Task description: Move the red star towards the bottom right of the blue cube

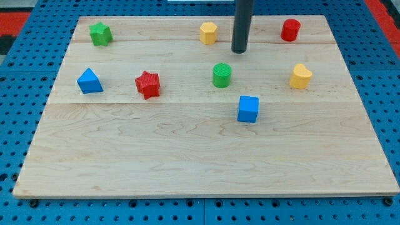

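Observation:
The red star [148, 84] lies on the wooden board [200, 156] at the view's left of centre. The blue cube [248, 109] sits right of centre, well to the right of and a little below the star. My tip [239, 50] is near the view's top centre, above the green cylinder [222, 75] and right of the yellow hexagon-like block [208, 32]. The tip touches no block and is far from the red star.
A green star [100, 34] sits at the top left, a blue triangle [90, 81] at the left, a red cylinder [290, 30] at the top right, a yellow heart-like block [300, 76] at the right. Blue pegboard surrounds the board.

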`<state>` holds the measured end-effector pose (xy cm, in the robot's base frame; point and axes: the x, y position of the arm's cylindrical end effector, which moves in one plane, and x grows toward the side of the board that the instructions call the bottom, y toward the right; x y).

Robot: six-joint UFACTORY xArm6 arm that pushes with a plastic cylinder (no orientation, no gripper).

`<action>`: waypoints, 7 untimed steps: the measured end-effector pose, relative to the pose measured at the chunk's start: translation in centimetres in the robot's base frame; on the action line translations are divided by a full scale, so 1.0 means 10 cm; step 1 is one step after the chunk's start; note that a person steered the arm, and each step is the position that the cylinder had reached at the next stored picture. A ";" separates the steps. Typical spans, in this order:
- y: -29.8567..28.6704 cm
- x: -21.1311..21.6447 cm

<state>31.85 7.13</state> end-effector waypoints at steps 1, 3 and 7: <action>-0.10 0.16; -1.42 0.16; -1.88 0.91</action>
<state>40.94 -11.68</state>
